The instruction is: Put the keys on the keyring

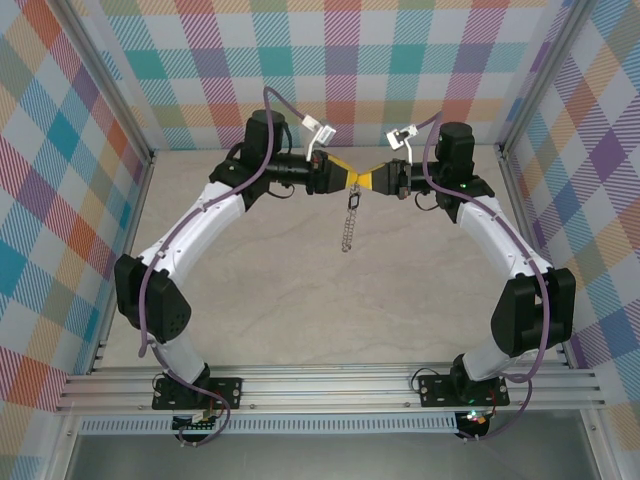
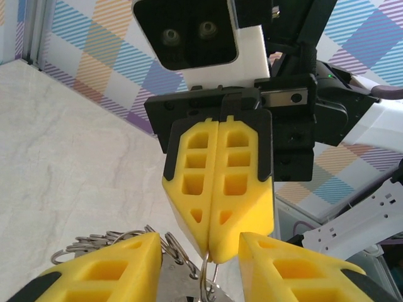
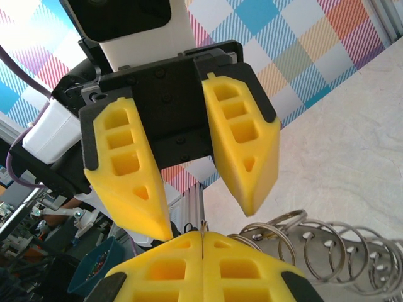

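From overhead, the left gripper (image 1: 345, 180) and right gripper (image 1: 366, 182) meet tip to tip toward 12 o'clock above the table (image 1: 250, 300). The keyring (image 1: 348, 232), a chain of silver loops, trails from them toward 6 o'clock. The wrist cameras add the finger detail. The right gripper's yellow fingers (image 2: 236, 189) are pressed together, pinching a thin wire loop of the keyring at their tips. The left gripper's fingers (image 3: 126, 170) are spread partway on either side of those tips. Whether they touch the wire cannot be told.
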